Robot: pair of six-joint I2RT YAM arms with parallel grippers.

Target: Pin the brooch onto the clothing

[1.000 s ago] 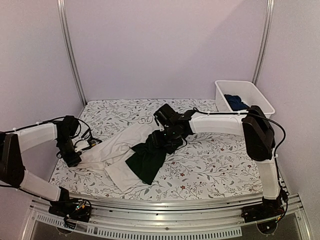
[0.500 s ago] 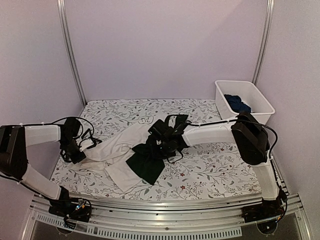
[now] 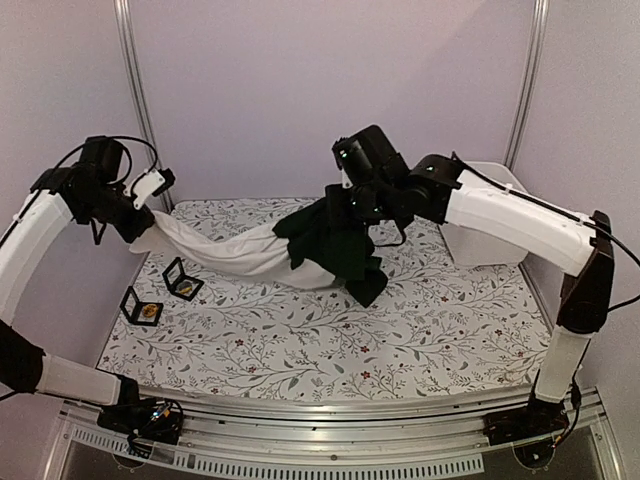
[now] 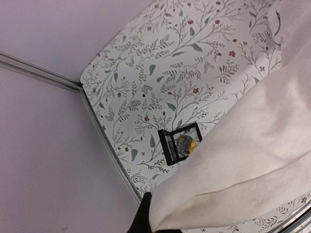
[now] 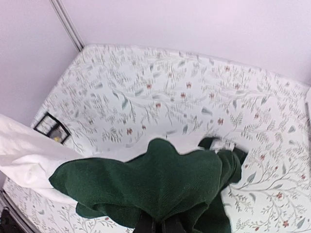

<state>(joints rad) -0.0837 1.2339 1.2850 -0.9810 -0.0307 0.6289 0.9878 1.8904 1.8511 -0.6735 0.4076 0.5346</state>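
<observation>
The left gripper [image 3: 140, 222] is closed tight on the white end of the T-shirt [image 3: 240, 255] and holds it high, near the back left corner of the table [image 3: 400, 330]. In the left wrist view only a dark bit of one finger [image 4: 141, 218] shows at the bottom edge, and the white cloth [image 4: 252, 145] spreads out from there across the right side of the picture.

The right gripper [image 3: 352, 200] is closed too, pinching the dark green part of the same T-shirt. In the right wrist view its fingers [image 5: 158, 224] are almost covered by the bunched green cloth [image 5: 160, 179], and a strip of white cloth goes off to the left.

The T-shirt hangs in the air between the two grippers. The white part sags in a shallow curve over the back of the table, and the green part falls in folds below the right gripper. I cannot tell whether the lowest point touches the flowered table cover. The printed side is not visible.

Below the left gripper, two small black boxes lie open on the table, one [image 3: 182, 278] nearer to the cloth and the other [image 3: 142, 308] nearer to the left edge. Each has a small gold piece [image 4: 187, 144] inside, too small to make out.

A white bin [image 3: 480, 248] stands at the back right, partly hidden behind the right arm.
</observation>
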